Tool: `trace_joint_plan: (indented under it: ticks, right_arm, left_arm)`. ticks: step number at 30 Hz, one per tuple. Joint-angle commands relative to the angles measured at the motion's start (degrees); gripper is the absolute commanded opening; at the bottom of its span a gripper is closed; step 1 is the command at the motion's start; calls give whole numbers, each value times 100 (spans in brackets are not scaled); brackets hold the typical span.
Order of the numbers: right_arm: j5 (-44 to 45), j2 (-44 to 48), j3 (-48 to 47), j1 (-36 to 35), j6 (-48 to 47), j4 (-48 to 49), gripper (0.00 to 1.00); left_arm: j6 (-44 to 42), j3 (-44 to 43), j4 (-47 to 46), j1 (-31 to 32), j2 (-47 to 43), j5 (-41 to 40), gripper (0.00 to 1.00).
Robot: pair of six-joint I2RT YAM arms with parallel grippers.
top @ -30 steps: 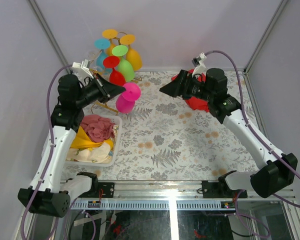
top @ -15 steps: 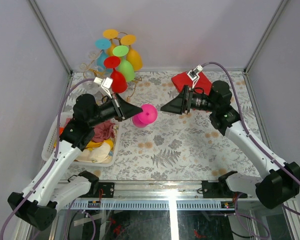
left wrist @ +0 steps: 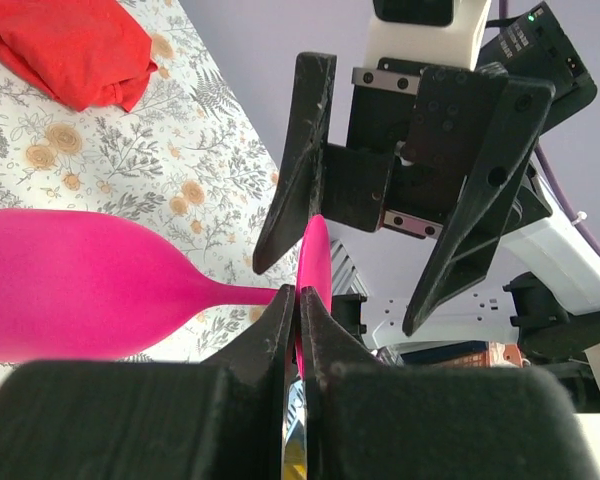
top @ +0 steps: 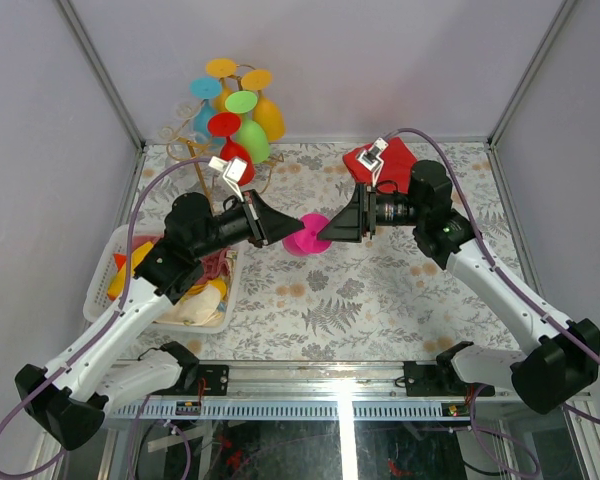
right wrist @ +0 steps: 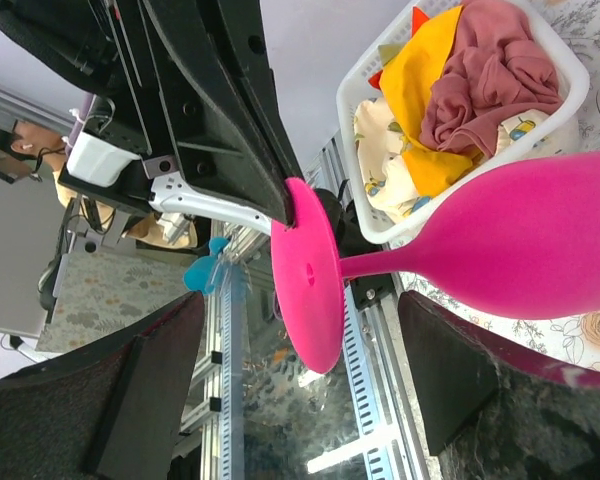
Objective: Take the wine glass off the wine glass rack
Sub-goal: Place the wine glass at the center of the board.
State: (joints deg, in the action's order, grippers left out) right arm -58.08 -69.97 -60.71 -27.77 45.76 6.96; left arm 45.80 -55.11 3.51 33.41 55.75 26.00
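The left gripper is clamped on the foot of the pink wine glass, holding it upside down, well apart from the wine glass rack. The right gripper has its fingers apart, flanking the foot.

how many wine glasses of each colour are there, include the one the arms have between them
yellow-orange glasses: 2
cyan glass: 1
green glass: 1
red glass: 1
pink glass: 1
total: 6
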Motion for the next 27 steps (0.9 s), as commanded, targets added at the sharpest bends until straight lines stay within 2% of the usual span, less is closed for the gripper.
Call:
trace_joint_plan:
  ticks: [1, 12, 19, 21, 24, 25, 27]
  right_arm:
    - [-203, 16, -345, -131, -336, -305, 85]
    - [44, -45, -407, -212, -425, -501, 79]
    - [938, 96, -369, -212, -537, -604, 40]
    - [763, 5, -393, -216, -414, -421, 22]
    - [349, -147, -401, -216, -23, 56, 2]
    - [294, -151, -360, -214, 120, 222, 0]
    - [283, -92, -237, -213, 271, 492, 0]
  left_arm:
    - [-75, 31, -543, 43, -19, -174, 0]
    - [-97, 71, -591, 70, 60, 1, 0]
    - [-278, 106, -213, 78, -85, -136, 0]
    - [-319, 129, -129, 78, -137, -158, 0]
    - [-405, 132, 23, 74, -160, -247, 0]
    - [-420, 132, 74, 78, -159, -295, 0]
    - [-423, 118, 118, 78, -125, -360, 15]
